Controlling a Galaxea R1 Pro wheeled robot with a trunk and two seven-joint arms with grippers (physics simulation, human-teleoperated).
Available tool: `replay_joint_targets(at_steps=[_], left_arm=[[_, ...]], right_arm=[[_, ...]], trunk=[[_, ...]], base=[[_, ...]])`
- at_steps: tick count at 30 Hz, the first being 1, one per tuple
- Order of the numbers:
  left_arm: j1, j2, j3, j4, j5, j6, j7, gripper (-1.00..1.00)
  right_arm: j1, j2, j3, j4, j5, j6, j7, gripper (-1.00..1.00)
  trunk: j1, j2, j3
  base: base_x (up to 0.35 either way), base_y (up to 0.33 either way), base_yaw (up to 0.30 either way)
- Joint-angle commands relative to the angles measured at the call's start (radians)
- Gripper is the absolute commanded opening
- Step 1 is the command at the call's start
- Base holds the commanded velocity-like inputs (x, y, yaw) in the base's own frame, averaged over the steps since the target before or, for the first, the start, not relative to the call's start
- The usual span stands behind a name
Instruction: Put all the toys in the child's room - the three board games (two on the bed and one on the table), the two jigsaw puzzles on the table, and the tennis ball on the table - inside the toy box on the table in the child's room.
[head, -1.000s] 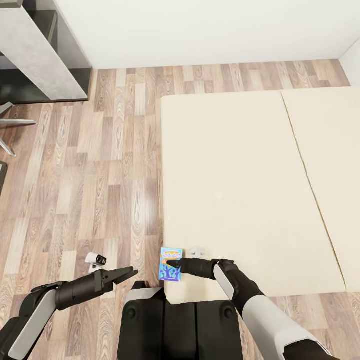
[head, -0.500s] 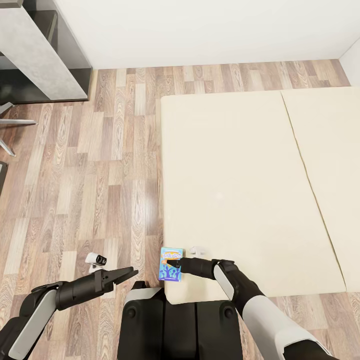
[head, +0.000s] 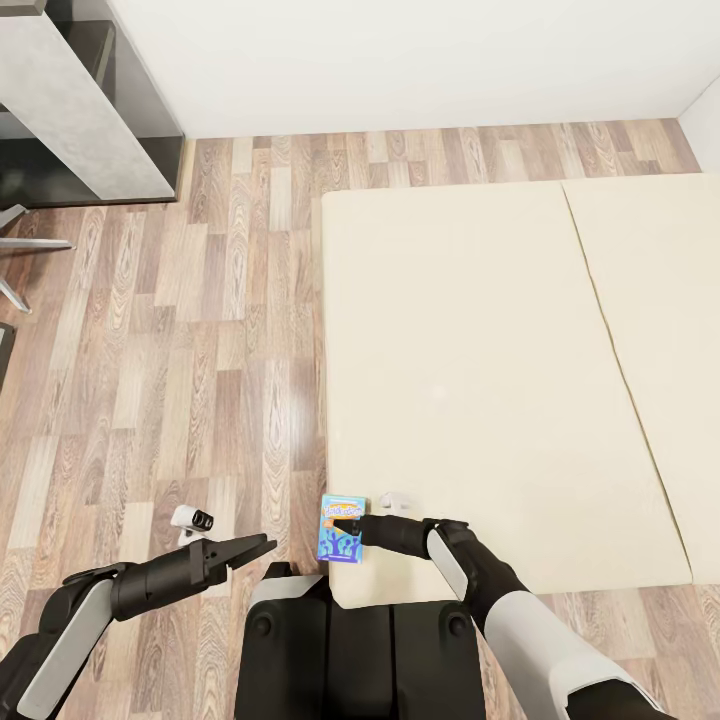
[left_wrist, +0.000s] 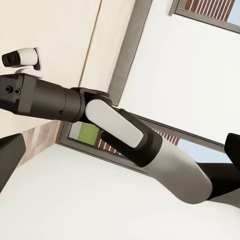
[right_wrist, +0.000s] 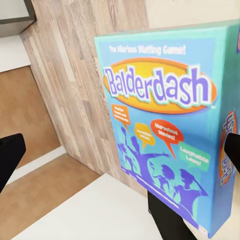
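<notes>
Blue board game (head: 342, 529) sits at near left corner of bed (head: 480, 380), overhanging mattress edge. Right gripper (head: 345, 527) over its lid; fingers (right_wrist: 167, 220) straddle box, whether clamped cannot tell. Left gripper (head: 250, 547) hangs over wood floor (head: 200, 360), jaws apart, empty. Mattress beyond bare; wide floor strip between bed and grey desk (head: 80, 100).

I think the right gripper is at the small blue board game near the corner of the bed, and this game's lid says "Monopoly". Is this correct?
Not quite. The lid reads "Balderdash", not "Monopoly"; the right wrist view shows the lettering clearly on the small blue board game. The rest holds: in the head view the right gripper is at that box, near the corner of the bed.
</notes>
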Motion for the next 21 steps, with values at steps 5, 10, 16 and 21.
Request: replay_joint_targets(at_steps=[5,10,16,21], left_arm=[[0.0,0.001,-0.002,0.0,0.004,0.005,0.0,1.0],[0.0,0.001,-0.002,0.0,0.004,0.005,0.0,1.0],[0.0,0.001,-0.001,0.001,0.004,0.005,0.0,1.0],[-0.001,0.001,0.0,0.0,0.004,0.005,-0.001,1.0]], right_arm=[[0.0,-0.001,0.002,-0.001,-0.009,0.007,-0.001,1.0],[0.0,-0.002,0.003,-0.002,-0.009,0.006,0.003,1.0],[0.001,-0.002,0.003,-0.004,-0.009,-0.002,0.006,1.0],[0.001,-0.002,0.003,-0.005,-0.009,-0.011,0.008,1.0]], trunk=[[0.001,-0.001,-0.001],[0.001,-0.001,-0.001],[0.001,-0.001,-0.001],[0.001,-0.001,-0.001]], base=[[0.0,0.0,0.0],[0.0,0.0,0.0],[0.0,0.0,0.0],[0.0,0.0,0.0]])
